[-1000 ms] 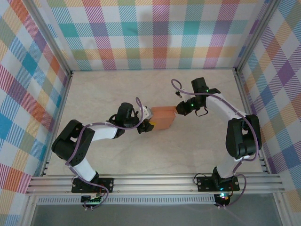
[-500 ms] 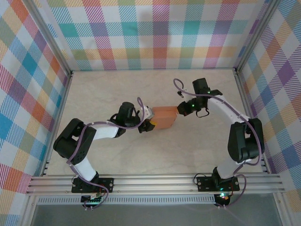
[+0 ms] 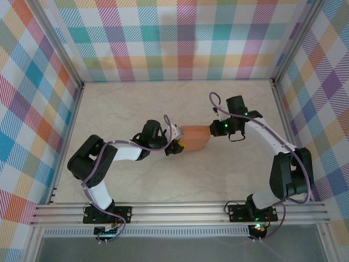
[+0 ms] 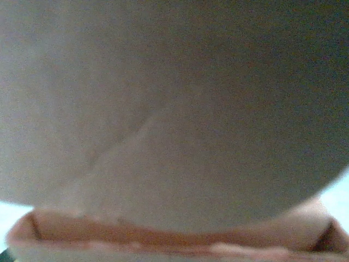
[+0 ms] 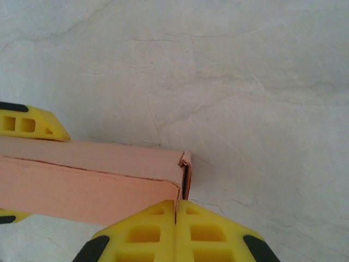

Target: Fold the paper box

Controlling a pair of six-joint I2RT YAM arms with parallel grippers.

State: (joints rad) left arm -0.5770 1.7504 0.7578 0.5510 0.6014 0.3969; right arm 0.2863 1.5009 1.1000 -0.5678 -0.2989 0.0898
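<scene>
Box (image 3: pixel 194 136) is near the middle of the tabletop (image 3: pixel 136 109), a touch toward 3 o'clock. Salmon-orange, already folded up into an oblong, long axis running roughly 9 to 3. Resting or lifted, cannot tell from above.

Left fingers (image 3: pixel 180 145) are at the box's 9 o'clock end. The left arm (image 3: pixel 117 150) reaches in from 7 o'clock. The right wrist view shows two yellow tips of the left fingers (image 5: pixel 28 123): one against the far long side of the box (image 5: pixel 87 183), one poking out at the near side, box between them. So they are part-spread and holding the box across its width. The left wrist view is mostly blur: a pale surface right up close, a salmon box edge (image 4: pixel 174 240) along 6 o'clock, dark corners at each end of it.

Right fingers (image 3: pixel 215 130) are at the box's 3 o'clock end. The right arm (image 3: pixel 272 142) comes from 5 o'clock, elbow bent. In the wrist view the right fingers (image 5: pixel 170 218) are pressed flat together, no gap, with the tips right at the box's end corner. A thin card edge stands up there with a dark slit beside it. Whether any card is nipped between them, cannot tell.

Plaid walls (image 3: pixel 180 43) on three sides, metal rail (image 3: pixel 180 210) along the 6 o'clock edge.
</scene>
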